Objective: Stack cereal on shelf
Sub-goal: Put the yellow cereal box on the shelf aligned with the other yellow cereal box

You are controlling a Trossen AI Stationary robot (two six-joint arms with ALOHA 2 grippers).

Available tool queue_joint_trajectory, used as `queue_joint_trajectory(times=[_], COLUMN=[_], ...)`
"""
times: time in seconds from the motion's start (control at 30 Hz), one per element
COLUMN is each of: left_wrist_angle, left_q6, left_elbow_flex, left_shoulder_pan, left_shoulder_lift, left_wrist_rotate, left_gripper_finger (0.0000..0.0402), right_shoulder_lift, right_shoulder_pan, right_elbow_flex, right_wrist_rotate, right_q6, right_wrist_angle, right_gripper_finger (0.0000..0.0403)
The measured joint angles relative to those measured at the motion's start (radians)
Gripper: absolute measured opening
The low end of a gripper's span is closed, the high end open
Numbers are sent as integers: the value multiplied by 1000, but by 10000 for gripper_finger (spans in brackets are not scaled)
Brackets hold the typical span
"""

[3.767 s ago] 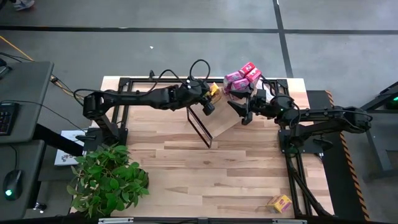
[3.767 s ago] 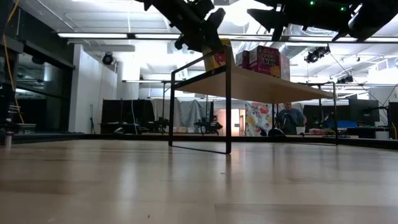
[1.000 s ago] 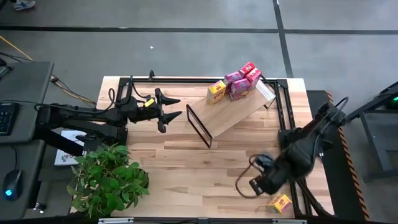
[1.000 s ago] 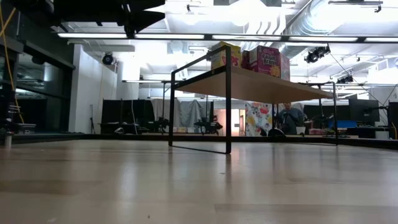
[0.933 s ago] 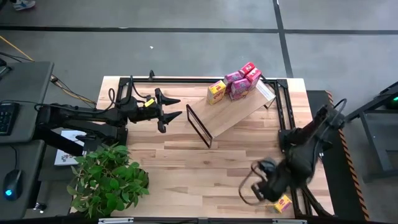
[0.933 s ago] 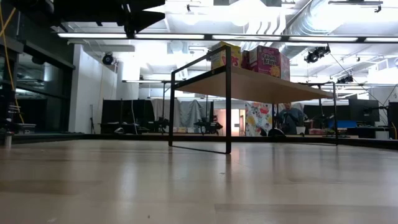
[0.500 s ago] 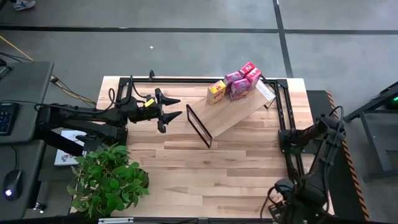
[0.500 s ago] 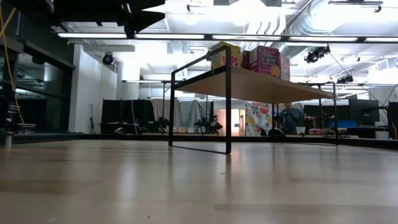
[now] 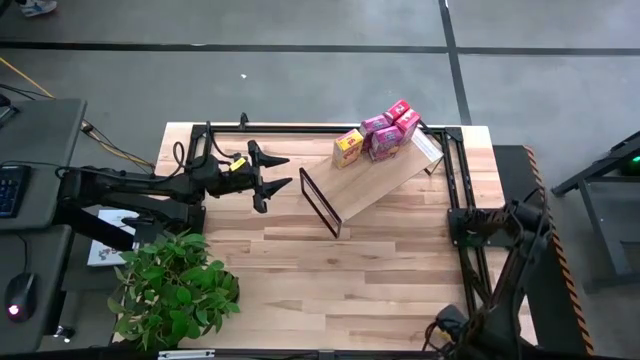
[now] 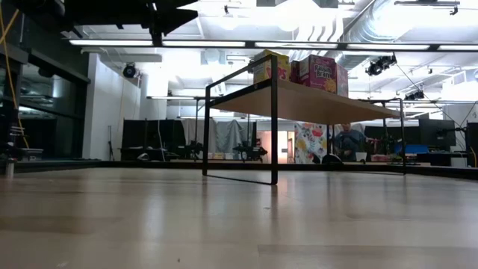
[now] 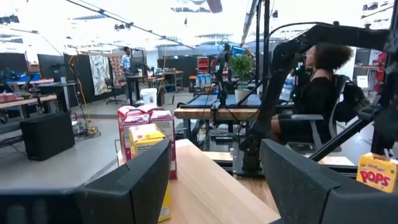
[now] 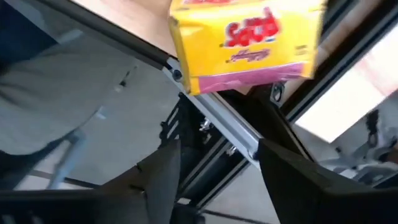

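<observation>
High view, shelf (image 9: 372, 185) long axis diagonal, cereal (image 9: 378, 134) at far end

Potted plant (image 9: 172, 288) at table corner, seated person (image 11: 320, 93) beyond, keyboard (image 9: 9, 189) on side desk

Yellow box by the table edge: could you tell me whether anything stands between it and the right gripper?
Nothing visible does. The yellow box lies just beyond the open right gripper, beside the table's rail.

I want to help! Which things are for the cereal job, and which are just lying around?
Job: shelf; cereal boxes on it; loose yellow box by the open right end effector.
Just lying about: potted plant; keyboard; mouse.
</observation>
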Motion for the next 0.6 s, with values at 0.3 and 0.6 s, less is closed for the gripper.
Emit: queue_joint_trajectory(times=[0.3,0.6], left_wrist_angle=[17,16], left_q6=[20,27], left_elbow_flex=[0,0], left_shoulder_pan=[0,0], left_shoulder_lift=[0,0], left_wrist_rotate=[0,0], left_gripper_finger=[237,237], right_shoulder_lift=[83,116], right_shoulder_pan=[31,128], right_elbow_flex=[-1,-1], right_wrist_rotate=[32,231], right_q6=[-87,-62], right_wrist_angle=[18,23], right_gripper_finger=[52,7])
